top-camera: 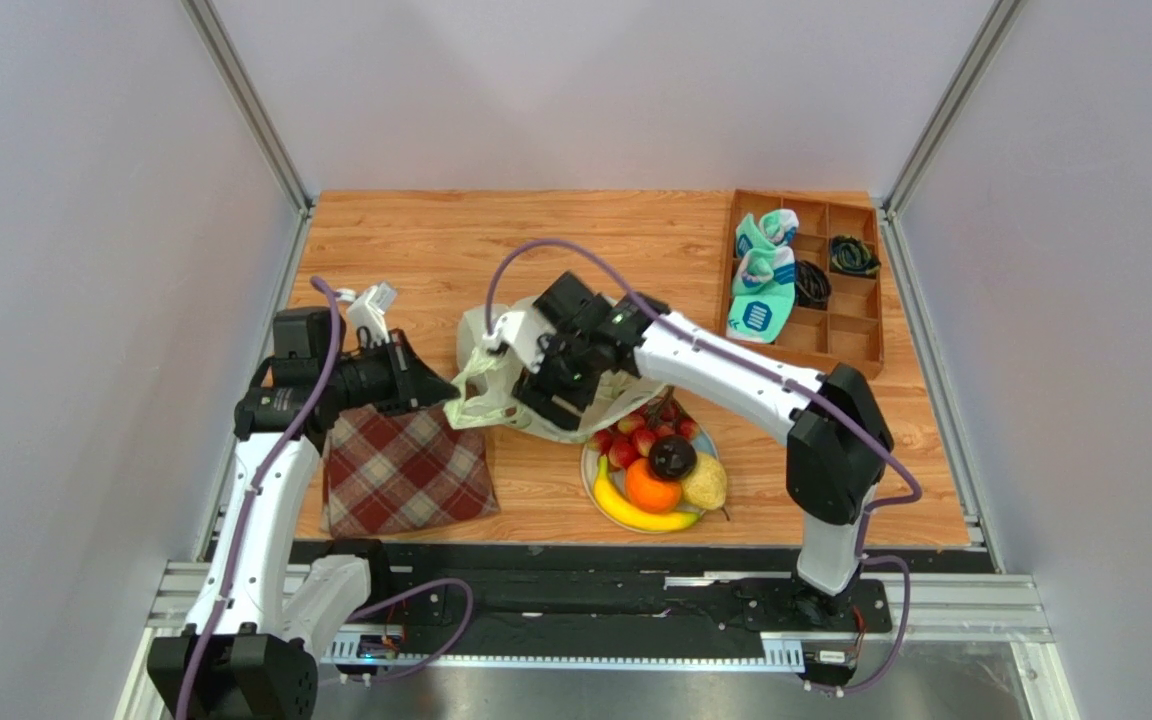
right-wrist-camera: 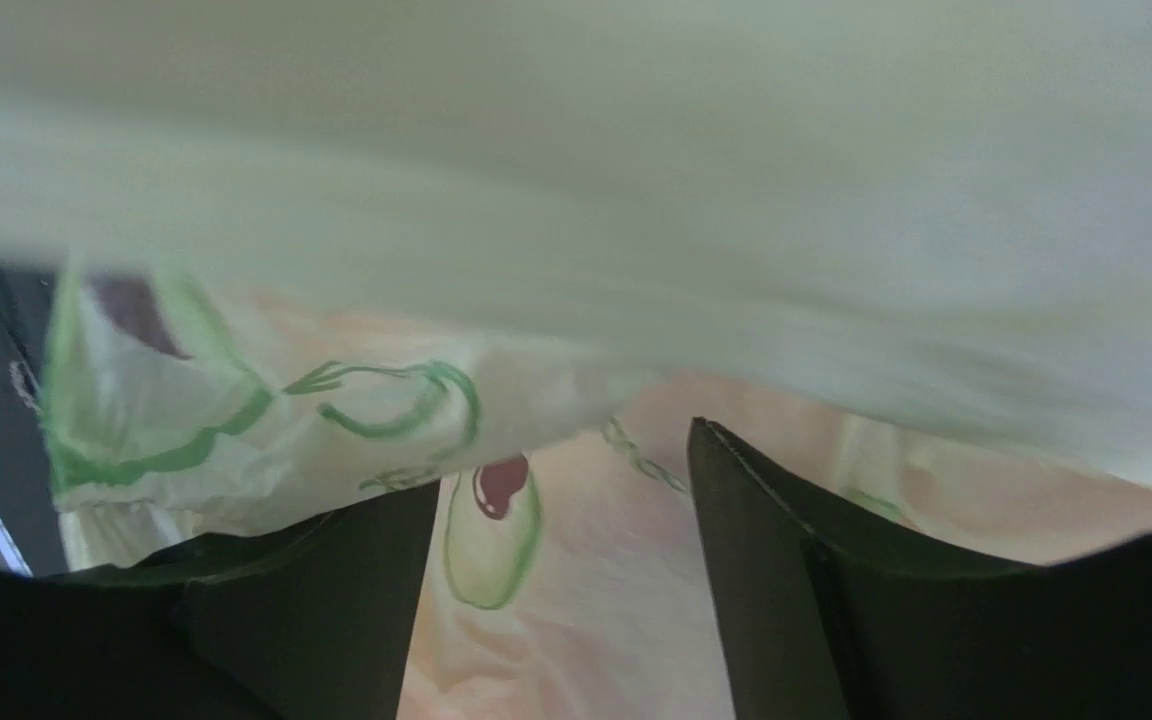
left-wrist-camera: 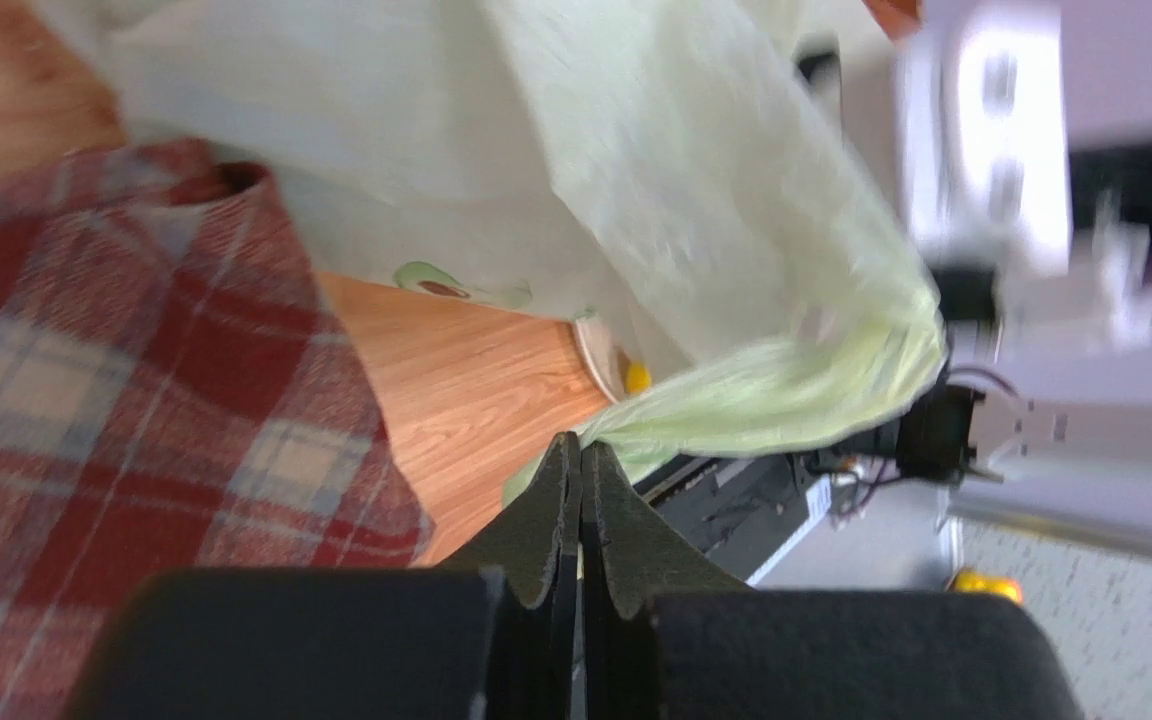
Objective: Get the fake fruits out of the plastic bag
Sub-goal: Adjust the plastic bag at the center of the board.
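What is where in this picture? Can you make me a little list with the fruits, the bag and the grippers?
fake fruits: piled on the plate
plastic bag: crumpled, left of the plate
left gripper: shut, pinching the bag's edge
right gripper: open, right above the bag
plaid cloth: flat, left of the bag

Pale green plastic bag (top-camera: 480, 378) w/ green print; red plaid cloth (top-camera: 405, 470); yellow banana (top-camera: 636, 516).
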`<state>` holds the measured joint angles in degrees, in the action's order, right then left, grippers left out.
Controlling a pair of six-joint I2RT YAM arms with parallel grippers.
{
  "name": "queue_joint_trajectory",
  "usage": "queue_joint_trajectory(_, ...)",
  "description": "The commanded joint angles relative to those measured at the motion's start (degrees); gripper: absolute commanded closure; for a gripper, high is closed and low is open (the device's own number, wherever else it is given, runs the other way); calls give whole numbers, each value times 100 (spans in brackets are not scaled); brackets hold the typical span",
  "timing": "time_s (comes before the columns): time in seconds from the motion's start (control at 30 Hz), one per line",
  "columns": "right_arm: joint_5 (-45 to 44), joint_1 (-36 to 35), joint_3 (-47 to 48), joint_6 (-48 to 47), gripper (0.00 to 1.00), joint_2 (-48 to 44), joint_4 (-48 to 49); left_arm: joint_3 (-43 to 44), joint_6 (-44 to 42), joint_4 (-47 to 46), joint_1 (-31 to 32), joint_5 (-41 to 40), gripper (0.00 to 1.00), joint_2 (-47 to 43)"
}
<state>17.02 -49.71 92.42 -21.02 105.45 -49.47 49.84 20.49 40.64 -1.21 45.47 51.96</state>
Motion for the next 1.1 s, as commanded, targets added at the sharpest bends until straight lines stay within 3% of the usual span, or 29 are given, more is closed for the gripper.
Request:
queue_joint_trajectory(0.0, -514, -802, -663, 721, 29, -147, 1087, 86, 464, 759, -484, -1132, 100, -37)
queue_joint_trajectory(0.13, -716, -961, -419, 616, 23, 106, 1212, 341, 482, 1357, -757, -1857, 100, -55)
queue_joint_trajectory(0.2, -1357, -944, -111, 642, 19, 221, 1291, 403, 473, 1551, -792, -1954, 100, -72)
queue_joint_trajectory(0.47, -2334, -504, 812, 879, 17, 986, 1335, 596, 201, 2149, -828, -2912, 100, -151)
queue_joint_trajectory(0.63, -2317, -478, 926, 1240, 18, 1250, 1440, 1113, -44, 2824, -881, -2983, 100, -152)
queue_joint_trajectory(0.8, -2256, -460, 1014, 1284, 19, 1101, 1493, 1668, -755, 3353, -872, -1814, 100, -274)
queue_joint_trajectory(0.87, -1845, -373, 1102, 1371, 19, 969, 1362, 2002, -993, 3634, -872, -1596, 100, -353)
queue_joint_trajectory(0.97, 43, -127, 1190, 1328, 20, 723, 976, 2302, -1600, 3959, -785, -1121, 100, -433)
queue_joint_trajectory(1.07, 1249, 163, 1103, 1363, 22, 459, 747, 2091, -1707, 4118, -600, -1617, 100, -407)
